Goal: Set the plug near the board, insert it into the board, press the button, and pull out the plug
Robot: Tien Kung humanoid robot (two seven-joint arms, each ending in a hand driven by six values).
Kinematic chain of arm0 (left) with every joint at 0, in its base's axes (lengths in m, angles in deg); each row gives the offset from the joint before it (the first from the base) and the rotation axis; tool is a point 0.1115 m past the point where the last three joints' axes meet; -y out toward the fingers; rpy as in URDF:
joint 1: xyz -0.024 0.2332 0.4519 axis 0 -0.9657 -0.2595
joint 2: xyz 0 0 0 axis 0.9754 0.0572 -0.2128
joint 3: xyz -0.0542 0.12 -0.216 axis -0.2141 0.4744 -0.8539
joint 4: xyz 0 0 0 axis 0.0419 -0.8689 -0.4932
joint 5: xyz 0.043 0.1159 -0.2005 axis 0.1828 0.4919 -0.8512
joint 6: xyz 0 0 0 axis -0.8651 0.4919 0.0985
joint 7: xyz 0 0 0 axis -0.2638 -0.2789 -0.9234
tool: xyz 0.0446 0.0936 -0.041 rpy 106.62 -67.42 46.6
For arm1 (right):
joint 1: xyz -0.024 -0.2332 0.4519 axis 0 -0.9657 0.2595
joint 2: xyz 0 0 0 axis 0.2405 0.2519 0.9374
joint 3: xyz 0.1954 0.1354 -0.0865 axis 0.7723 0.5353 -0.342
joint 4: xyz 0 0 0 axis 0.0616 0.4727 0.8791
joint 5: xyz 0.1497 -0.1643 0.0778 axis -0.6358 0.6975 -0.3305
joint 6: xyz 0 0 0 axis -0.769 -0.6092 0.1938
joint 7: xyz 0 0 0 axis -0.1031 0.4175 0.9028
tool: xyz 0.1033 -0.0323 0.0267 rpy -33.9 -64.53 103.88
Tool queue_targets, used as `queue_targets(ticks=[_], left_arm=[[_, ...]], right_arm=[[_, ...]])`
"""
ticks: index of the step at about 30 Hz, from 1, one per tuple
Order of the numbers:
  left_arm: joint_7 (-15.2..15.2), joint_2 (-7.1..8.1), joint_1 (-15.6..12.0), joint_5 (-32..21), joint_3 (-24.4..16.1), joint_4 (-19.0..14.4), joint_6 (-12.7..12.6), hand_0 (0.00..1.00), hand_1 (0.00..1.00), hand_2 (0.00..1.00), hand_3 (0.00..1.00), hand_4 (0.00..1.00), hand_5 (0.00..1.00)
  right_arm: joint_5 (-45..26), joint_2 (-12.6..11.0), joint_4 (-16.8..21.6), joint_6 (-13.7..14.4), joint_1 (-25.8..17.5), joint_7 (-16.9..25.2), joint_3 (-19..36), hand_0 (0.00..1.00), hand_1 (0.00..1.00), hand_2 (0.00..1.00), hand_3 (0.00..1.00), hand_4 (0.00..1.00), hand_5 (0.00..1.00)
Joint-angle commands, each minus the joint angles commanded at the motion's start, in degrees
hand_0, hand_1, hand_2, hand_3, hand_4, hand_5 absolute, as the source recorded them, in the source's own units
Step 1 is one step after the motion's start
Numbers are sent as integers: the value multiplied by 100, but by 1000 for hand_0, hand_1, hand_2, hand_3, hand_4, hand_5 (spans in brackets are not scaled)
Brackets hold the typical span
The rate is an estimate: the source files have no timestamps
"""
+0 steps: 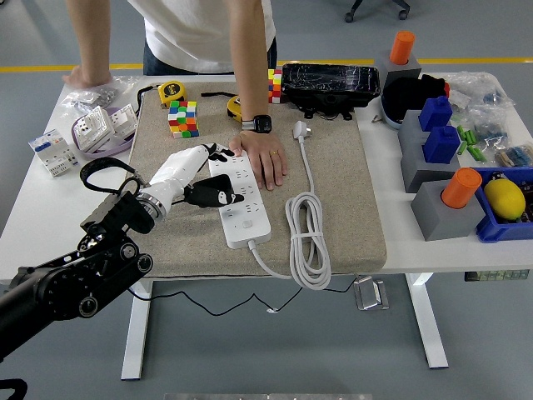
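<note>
A white power strip lies on the beige mat, running from the middle toward the near edge. A black plug with a black cable sits at the strip's left side, in or on its sockets. My left hand, in a white wrist cover, hovers just above and left of the black plug, close to the strip's far end. A person's hand with a watch presses flat on the strip's far end. The strip's own white plug lies loose on the mat.
The white cord's coil lies right of the strip. Rubik's cubes, tape measures and a black case sit at the mat's far edge. Grey blocks with blue and orange pegs and a blue bin stand at the right.
</note>
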Motion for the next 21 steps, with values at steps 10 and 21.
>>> queue_targets(ticks=[10,21], left_arm=[[-482,-73,112,11,124,346,190,430,566,567,588,837,258],[-381,-134,158,-226,233,421,-8,303,439,460,514,720,175]], right_arm=[[0,-8,5,3,-13,-2,65,608,626,623,550,944,483],[-3,20,9,2,-5,0,74,608,626,624,550,944,482]])
